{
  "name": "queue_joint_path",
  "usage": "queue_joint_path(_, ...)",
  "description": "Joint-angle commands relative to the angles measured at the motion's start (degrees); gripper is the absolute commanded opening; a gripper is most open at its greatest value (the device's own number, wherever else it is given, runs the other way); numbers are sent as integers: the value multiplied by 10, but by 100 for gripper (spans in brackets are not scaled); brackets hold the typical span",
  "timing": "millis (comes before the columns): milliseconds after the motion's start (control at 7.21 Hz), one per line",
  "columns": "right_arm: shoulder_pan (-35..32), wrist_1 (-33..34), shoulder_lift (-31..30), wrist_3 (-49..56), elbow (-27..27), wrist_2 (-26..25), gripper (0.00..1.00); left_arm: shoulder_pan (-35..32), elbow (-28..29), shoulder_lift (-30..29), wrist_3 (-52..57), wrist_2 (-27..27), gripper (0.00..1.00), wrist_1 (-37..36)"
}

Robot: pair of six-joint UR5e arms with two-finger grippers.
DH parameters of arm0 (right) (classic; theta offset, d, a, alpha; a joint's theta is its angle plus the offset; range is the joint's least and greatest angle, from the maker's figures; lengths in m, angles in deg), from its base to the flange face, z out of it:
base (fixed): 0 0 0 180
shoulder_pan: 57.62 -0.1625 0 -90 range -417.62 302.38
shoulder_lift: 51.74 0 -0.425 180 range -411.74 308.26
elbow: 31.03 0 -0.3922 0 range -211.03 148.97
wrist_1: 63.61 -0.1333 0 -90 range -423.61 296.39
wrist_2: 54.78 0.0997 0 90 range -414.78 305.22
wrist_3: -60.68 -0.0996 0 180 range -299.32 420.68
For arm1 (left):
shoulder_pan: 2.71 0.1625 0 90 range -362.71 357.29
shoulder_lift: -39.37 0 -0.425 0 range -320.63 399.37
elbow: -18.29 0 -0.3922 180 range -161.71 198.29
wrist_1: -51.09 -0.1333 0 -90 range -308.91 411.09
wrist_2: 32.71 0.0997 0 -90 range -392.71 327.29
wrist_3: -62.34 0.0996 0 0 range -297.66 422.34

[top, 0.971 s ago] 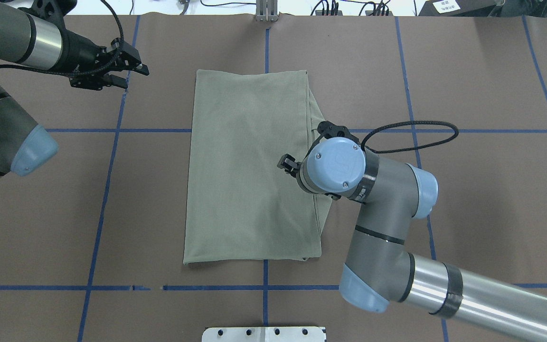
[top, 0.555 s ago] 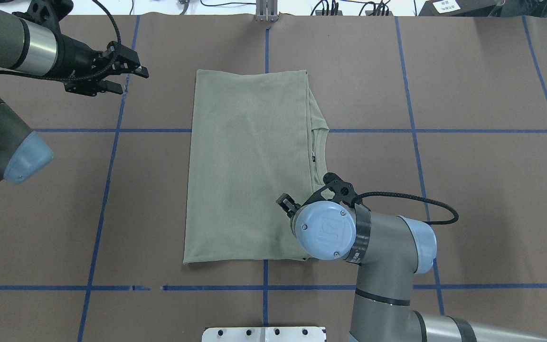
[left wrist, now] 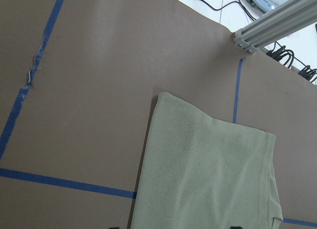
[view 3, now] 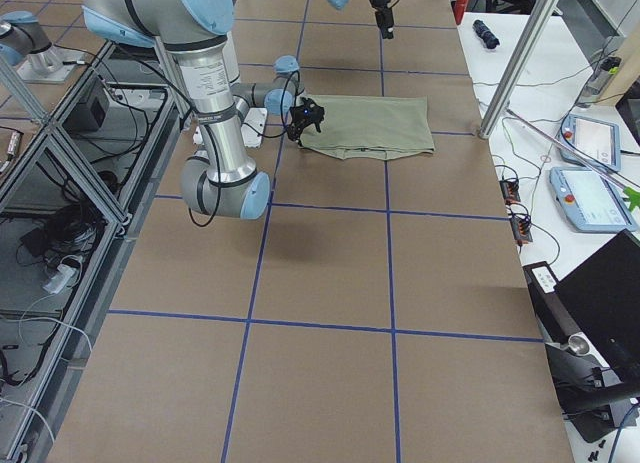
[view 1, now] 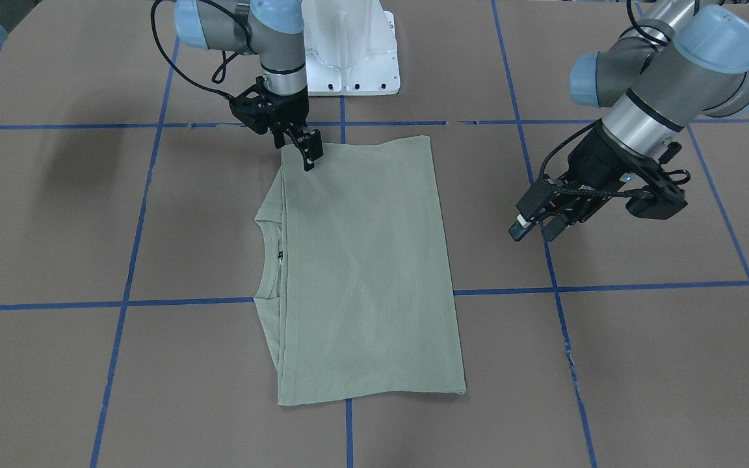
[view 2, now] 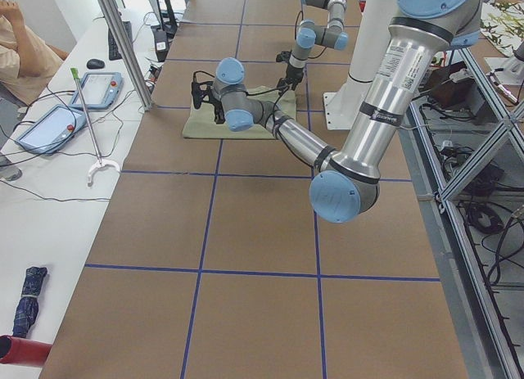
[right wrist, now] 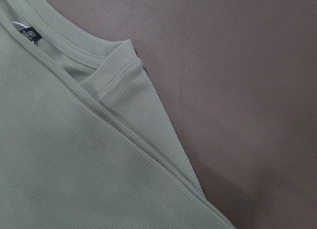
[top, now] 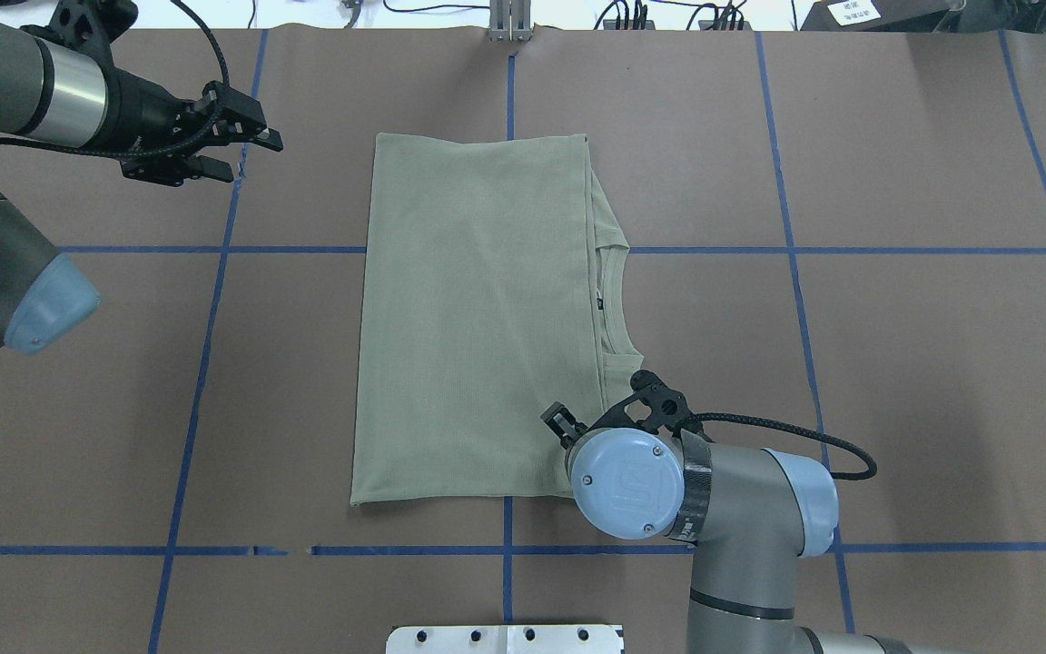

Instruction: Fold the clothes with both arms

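Brown, blue-taped table [top: 895, 363] bears the folded shirt [top: 478, 318] — left hand [top: 255, 154] spread, empty — right hand [view 1: 306, 159] over its corner, spread unclear.

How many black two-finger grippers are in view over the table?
2. The left gripper hangs over bare brown table, left of the sage-green knit shirt; the right gripper is at the shirt's corner nearest the robot, collar side.

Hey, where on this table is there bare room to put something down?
The table is bare on the robot's right, beyond the collar side of the shirt, and on its left, between shirt and left arm. Crowded: the shirt's near right corner, under the right gripper, and where the left gripper hovers.
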Motion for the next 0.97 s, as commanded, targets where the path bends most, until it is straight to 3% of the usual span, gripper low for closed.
queue_joint_path(0,6,-1,0,0,2,2,95,0,-6,1,0,1,79,0)
queue_joint_path(694,7,0,-2,0,6,3,72,-2,-13,2,0,1,79,-1)
queue_joint_path(832,7,0,-2,0,7,4,60,-2,-14,2,-1,1,79,-1)
